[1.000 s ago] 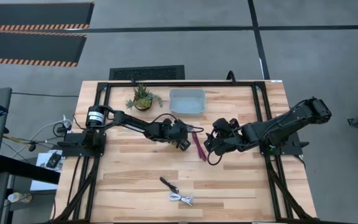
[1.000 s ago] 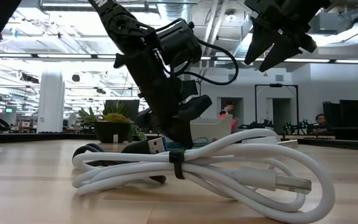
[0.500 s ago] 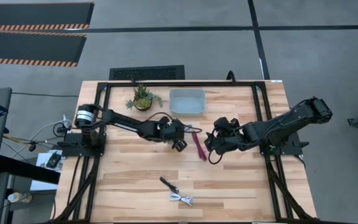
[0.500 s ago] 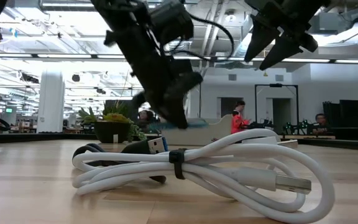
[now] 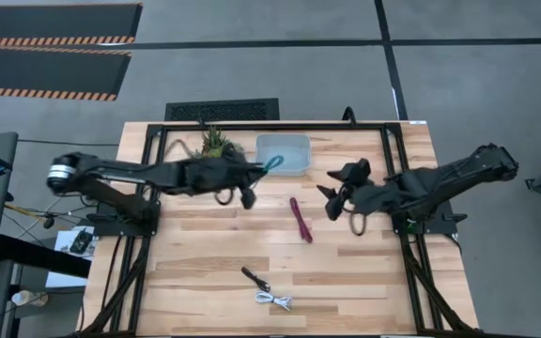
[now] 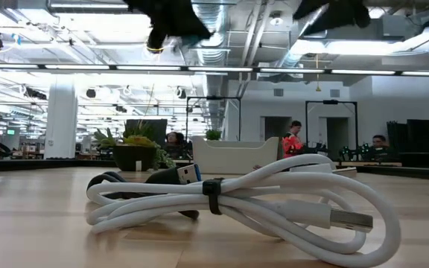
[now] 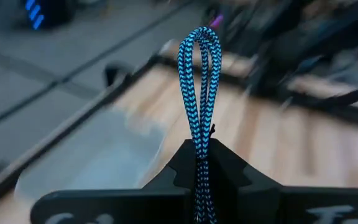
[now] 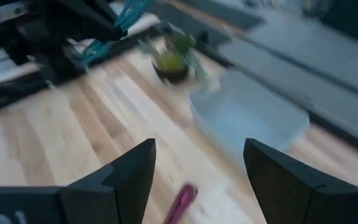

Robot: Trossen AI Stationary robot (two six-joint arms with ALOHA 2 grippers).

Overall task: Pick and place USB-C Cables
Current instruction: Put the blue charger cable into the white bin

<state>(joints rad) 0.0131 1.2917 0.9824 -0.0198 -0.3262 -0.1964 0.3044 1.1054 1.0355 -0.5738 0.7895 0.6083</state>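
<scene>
My left gripper (image 5: 258,176) is raised above the table's far middle, shut on the teal USB-C cable (image 5: 272,164). The cable's looped end (image 7: 199,74) points toward the clear bin (image 5: 283,152). The maroon cable (image 5: 299,219) lies flat on the table's middle and also shows in the right wrist view (image 8: 180,202). The black cable (image 5: 255,278) and the white coiled cable (image 5: 274,300) lie near the front edge. In the low view the white cable (image 6: 229,201) lies in front of the black one (image 6: 151,177). My right gripper (image 5: 332,195) hangs open right of the maroon cable, holding nothing. My left gripper pinches the teal cable bundle between its two fingers (image 7: 229,171), partway along the bundle (image 7: 199,155). The cable runs along the fingers, and its looped end sticks out past the fingertips. The fingers come from the table's left, nearly level. The cable is lifted clear of the table.
A small potted plant (image 5: 212,143) stands at the far edge, left of the clear bin, close to my left arm. Black frame rails (image 5: 280,125) run around the tabletop. Bare wood lies between the maroon cable and the two cables at the front.
My left gripper has risen from the table's middle and drawn back toward the far left, tipping up toward level. It carries the teal cable, which is now lifted clear. My right gripper, still open, has risen a little and gone toward the far edge. The other cables stay put.
</scene>
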